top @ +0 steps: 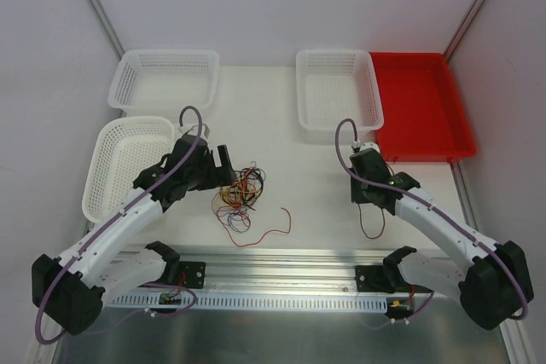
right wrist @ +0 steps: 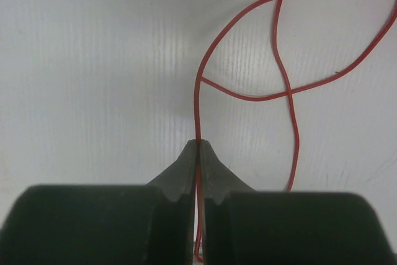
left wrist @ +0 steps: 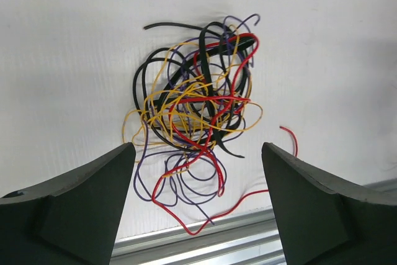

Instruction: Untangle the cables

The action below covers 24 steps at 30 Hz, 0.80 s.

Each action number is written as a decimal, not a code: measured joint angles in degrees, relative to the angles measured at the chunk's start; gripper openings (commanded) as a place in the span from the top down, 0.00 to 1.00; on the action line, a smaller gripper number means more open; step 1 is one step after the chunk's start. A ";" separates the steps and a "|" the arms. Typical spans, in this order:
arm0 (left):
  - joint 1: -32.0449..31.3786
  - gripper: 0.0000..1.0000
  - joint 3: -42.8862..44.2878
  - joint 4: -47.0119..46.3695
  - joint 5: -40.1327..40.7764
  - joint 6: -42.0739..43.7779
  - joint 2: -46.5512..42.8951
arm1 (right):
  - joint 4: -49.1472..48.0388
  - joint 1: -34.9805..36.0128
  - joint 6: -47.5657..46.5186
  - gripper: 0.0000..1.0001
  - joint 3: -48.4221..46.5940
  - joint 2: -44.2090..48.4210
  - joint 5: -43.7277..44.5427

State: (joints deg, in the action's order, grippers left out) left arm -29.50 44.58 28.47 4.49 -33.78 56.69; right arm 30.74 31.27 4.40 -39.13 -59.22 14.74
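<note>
I'm pinching one red cable (right wrist: 198, 100) in my right hand (right wrist: 198, 148) — left hand (left wrist: 197, 148) gaping over the mid-frame tangle (left wrist: 186, 97), needing a loose end.

arms (top: 111, 236): white links, black joints
hoses (top: 189, 109): purple, one per arm
fingers (left wrist: 74, 209): matte black wedges
bases (top: 64, 291): black blocks

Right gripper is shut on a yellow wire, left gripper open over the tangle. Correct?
No. The right gripper is shut on a red wire, not a yellow one; the right wrist view shows it. The left gripper is open over the tangle, as stated.
</note>
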 measured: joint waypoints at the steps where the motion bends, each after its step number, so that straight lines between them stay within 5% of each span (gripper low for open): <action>1: 0.00 0.15 0.42 0.22 -0.11 0.59 -1.33 | -0.63 -0.20 0.63 0.95 0.17 -1.92 0.02; 7: 0.00 0.14 1.38 1.27 -0.42 5.07 -7.52 | -3.45 -0.68 4.00 0.66 0.22 -12.02 1.49; 14: 0.00 0.14 1.38 1.55 -0.22 11.04 -8.85 | -3.72 -0.81 8.17 0.01 0.02 -16.11 3.98; 24: 0.00 0.14 3.17 1.44 2.27 16.52 -4.94 | -3.48 -4.87 12.87 0.03 -2.32 -16.09 7.80</action>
State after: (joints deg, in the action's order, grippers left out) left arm -29.50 47.75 29.91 6.76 -17.26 51.75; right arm 27.27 26.39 17.28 -41.45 -75.31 22.55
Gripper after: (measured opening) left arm 0.862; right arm 0.969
